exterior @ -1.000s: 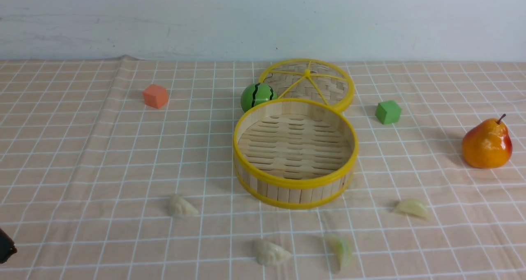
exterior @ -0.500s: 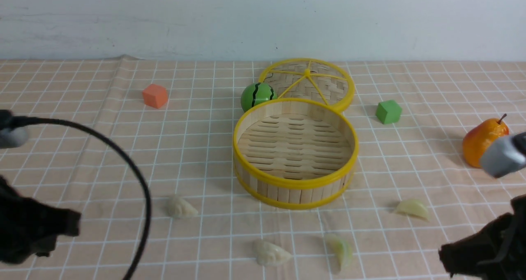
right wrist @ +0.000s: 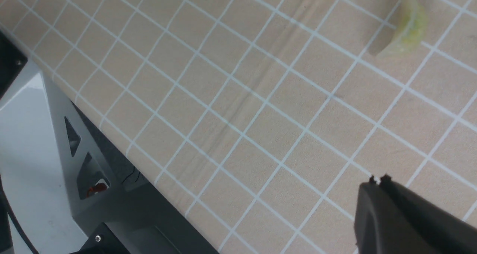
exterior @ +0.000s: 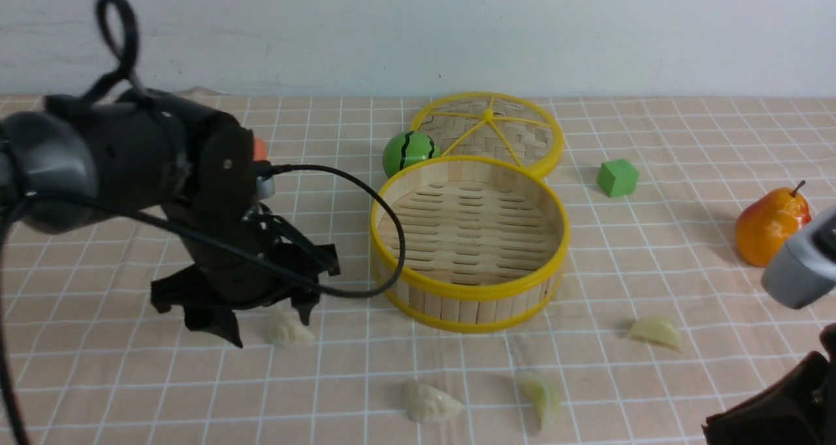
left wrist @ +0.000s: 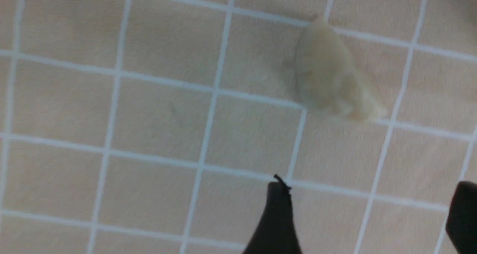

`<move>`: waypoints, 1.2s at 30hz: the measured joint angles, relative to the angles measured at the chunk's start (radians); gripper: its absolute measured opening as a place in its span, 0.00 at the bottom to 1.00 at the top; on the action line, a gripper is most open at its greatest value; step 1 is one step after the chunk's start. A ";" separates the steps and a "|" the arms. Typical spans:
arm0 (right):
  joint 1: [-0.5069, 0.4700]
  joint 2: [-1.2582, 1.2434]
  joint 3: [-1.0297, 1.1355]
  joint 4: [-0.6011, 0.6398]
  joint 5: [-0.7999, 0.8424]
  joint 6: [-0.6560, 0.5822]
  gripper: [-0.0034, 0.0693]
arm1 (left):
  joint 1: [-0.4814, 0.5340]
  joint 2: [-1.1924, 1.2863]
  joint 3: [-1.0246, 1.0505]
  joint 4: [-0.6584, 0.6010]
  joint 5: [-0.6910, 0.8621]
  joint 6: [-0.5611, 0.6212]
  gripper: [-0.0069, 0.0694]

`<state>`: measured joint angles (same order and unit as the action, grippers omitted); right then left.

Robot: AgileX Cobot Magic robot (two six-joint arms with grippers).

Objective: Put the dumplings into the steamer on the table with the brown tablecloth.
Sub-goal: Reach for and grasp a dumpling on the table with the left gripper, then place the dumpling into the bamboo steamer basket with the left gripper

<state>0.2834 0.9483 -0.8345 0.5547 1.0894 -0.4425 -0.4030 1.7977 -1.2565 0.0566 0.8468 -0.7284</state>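
Poised over left-most dumpling w/ left gripper: spread wide, nothing held, tips short of the dumpling & clear of it in wrist view. Opened that wide prob. to straddle the crescent before dropping onto it. Raised at near-right corner w/ right gripper: tips pressed together, empty. Likely parked there so as not to crowd the other arm.

Left to move, by the look of it: all four dumplings. Besides the left one, two near the front, mid & mid-right, plus one further right. All on the brown tablecloth, none in the steamer. Steamer mid-cloth, open-topped, floor bare. Lid laid flat behind it, so no cover to lift.

Room: short hop right from left dumpling to steamer, but must clear the yellow rim, so lift first, then across. Cable loop off left arm drooping close to steamer's left wall; could snag or nudge it.

Off the path:
- watermelon ball just beside far-left rim
- green cube & pear to the right
- orange cube mostly hidden behind arm

Plenty of open cloth left & near. Near edge of table close to right gripper in wrist view, so little margin there.
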 joint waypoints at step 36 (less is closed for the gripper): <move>0.000 -0.027 0.000 0.050 0.061 -0.002 0.07 | -0.210 0.335 -0.773 0.072 0.173 0.219 0.38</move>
<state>0.2834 0.9213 -0.8345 0.6042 1.1504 -0.4449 -0.6127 2.1323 -2.0297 0.1288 1.0196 -0.5092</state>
